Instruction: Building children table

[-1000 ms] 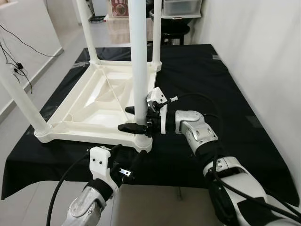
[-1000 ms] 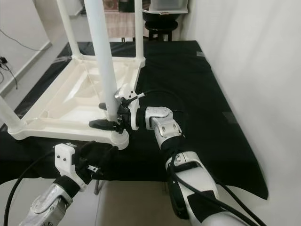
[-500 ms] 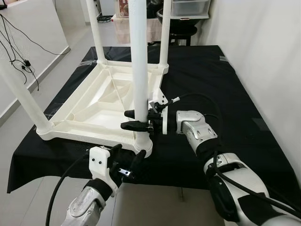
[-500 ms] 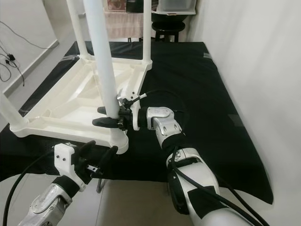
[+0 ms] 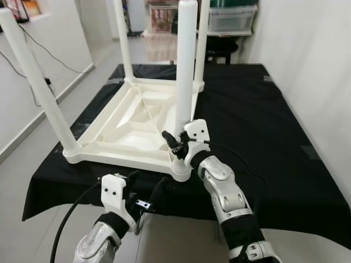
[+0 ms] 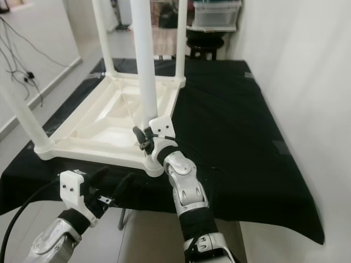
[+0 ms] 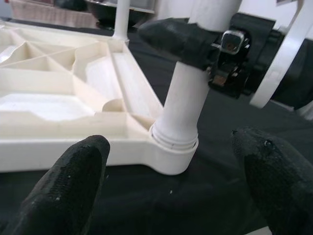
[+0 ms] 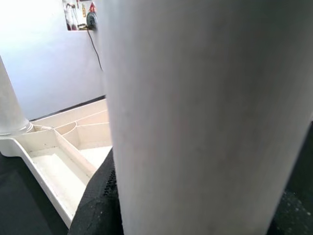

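Right tool [image 5: 174, 146] grips the near leg [image 5: 185, 71]; left tool [image 5: 143, 189], fingers spread and empty, hangs below it.

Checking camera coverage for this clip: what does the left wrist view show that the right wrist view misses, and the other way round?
The left wrist view alone shows the left gripper with fingers spread wide, hovering short of the table's corner socket, the threaded collar where the leg seats, and the right gripper clamped on the near leg from outside.

The right wrist view alone shows that leg pressed up close, plus a far corner of the upturned tabletop and a wall with a hanging cable.

Both show the near leg, the tabletop's ribbed underside and the black cloth.
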Available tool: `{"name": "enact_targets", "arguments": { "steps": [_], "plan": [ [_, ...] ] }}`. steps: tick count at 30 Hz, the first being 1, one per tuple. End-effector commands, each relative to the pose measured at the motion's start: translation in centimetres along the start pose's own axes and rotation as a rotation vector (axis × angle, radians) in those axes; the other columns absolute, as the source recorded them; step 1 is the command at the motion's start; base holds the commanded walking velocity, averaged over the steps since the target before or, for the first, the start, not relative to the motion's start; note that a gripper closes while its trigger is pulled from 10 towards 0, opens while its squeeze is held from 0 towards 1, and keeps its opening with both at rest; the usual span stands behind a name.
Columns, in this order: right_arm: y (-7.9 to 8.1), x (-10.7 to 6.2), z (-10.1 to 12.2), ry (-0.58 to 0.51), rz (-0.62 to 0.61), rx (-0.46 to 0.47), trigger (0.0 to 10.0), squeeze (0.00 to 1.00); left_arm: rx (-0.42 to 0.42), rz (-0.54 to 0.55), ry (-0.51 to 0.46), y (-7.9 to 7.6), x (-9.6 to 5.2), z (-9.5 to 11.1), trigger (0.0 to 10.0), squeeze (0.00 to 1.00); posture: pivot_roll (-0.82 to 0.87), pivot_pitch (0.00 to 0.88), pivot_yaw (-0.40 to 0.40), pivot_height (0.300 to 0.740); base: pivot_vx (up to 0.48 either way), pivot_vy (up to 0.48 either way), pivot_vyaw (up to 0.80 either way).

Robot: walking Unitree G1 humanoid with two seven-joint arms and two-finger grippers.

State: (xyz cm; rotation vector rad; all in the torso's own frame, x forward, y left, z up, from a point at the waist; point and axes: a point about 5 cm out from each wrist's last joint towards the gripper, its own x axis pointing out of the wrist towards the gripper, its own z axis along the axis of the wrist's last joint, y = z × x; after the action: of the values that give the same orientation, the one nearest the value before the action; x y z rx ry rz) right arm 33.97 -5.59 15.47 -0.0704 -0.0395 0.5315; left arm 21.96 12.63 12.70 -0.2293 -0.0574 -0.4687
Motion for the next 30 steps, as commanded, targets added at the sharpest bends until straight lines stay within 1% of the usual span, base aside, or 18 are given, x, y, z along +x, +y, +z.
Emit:
{"name": "enact_targets", "arguments": {
  "steps": [1,2,3,5,6,7,9,11,12,13,14,16,17,20,27,28,29,30],
  "plan": [
    [1.0,0.1,-2.9,0.134,-0.002,0.024,10.0,0.0,-0.012,-0.005,0.013,0.0,0.0,-0.2,10.0,0.0,0.01,0.083,0.012,0.74,0.0,0.0,0.0],
    [0.9,0.4,-2.7,0.125,-0.003,0.023,10.0,0.0,-0.013,-0.001,0.011,0.0,0.0,-0.2,10.0,0.0,0.01,0.082,0.01,0.74,0.0,0.0,0.0],
    [1.1,1.1,-1.7,0.082,0.095,0.021,10.0,1.0,-0.012,0.001,0.008,0.1,0.1,-0.2,10.0,0.0,0.01,0.077,0.009,0.74,0.0,0.0,0.0],
    [1.1,1.1,-1.7,0.082,0.095,0.021,10.0,1.0,-0.012,0.001,0.008,0.1,0.1,-0.2,10.0,0.0,0.01,0.077,0.009,0.74,0.0,0.0,0.0],
    [1.2,1.4,-1.2,0.063,0.138,0.029,10.0,1.0,-0.012,-0.001,0.008,0.1,0.2,-0.2,10.0,0.0,0.01,0.077,0.009,0.74,0.0,0.0,0.0],
    [1.5,1.8,0.6,0.026,0.229,0.055,10.0,1.0,-0.013,-0.002,0.01,0.1,0.2,-0.2,10.0,0.0,0.01,0.07,0.011,0.74,0.0,0.0,0.0],
    [1.5,1.8,1.1,0.021,0.245,0.059,10.0,1.0,-0.013,-0.003,0.01,0.1,0.3,-0.2,10.0,0.0,0.01,0.07,0.011,0.74,0.0,0.0,0.0],
    [1.0,2.3,2.0,0.0,0.306,0.069,10.0,1.0,-0.013,-0.003,0.011,0.1,0.3,-0.3,10.0,0.0,0.01,0.068,0.01,0.74,0.0,0.0,0.0],
    [0.9,2.5,2.3,0.005,0.416,0.05,10.0,0.73,-0.013,-0.004,0.01,0.1,0.4,-0.3,10.0,0.0,0.01,0.064,0.008,0.74,0.0,0.0,0.0],
    [0.9,2.5,2.5,0.011,0.494,0.036,10.0,0.73,-0.013,-0.004,0.01,0.1,0.4,-0.3,10.0,0.0,0.01,0.064,0.008,0.74,0.0,0.0,0.0],
    [1.0,2.3,2.8,0.007,0.618,0.011,10.0,0.0,-0.013,-0.004,0.01,0.1,0.4,-0.3,10.0,0.0,0.02,0.062,0.006,0.74,0.0,0.0,0.0],
    [1.0,2.0,3.1,0.0,0.738,-0.015,10.0,0.0,-0.013,-0.004,0.009,0.1,0.4,-0.3,10.0,0.0,0.02,0.062,0.006,0.74,0.0,0.0,0.0],
    [0.6,2.1,3.5,0.0,0.805,-0.017,10.0,0.0,-0.012,-0.003,0.009,0.1,0.5,-0.3,10.0,0.0,0.02,0.061,0.004,0.74,0.0,0.0,0.0],
    [-0.1,2.2,4.2,0.016,0.898,-0.02,10.0,0.0,-0.011,-0.001,0.007,0.1,0.5,-0.3,10.0,0.0,0.03,0.06,0.003,0.74,0.0,0.0,0.0],
    [-0.4,2.8,4.5,0.047,0.926,0.025,10.0,0.0,-0.011,-0.001,0.008,0.1,0.5,-0.3,10.0,0.0,0.03,0.059,0.005,0.74,0.0,0.0,0.0],
    [-0.4,2.9,4.4,0.055,0.926,0.031,3.3,0.0,-0.012,-0.001,0.008,0.1,0.5,-0.4,10.0,0.0,0.03,0.058,0.004,0.74,0.0,0.0,0.0],
    [-0.4,2.9,4.2,0.067,0.926,0.034,0.0,0.0,-0.012,-0.002,0.009,0.0,0.5,-0.4,10.0,0.0,0.03,0.057,0.005,0.74,0.0,0.0,0.0],
    [-0.4,2.9,4.2,0.067,0.926,0.034,0.0,0.0,-0.012,-0.002,0.009,0.0,0.5,-0.4,10.0,0.0,0.03,0.057,0.005,0.74,0.0,0.0,0.0]
  ]
}}
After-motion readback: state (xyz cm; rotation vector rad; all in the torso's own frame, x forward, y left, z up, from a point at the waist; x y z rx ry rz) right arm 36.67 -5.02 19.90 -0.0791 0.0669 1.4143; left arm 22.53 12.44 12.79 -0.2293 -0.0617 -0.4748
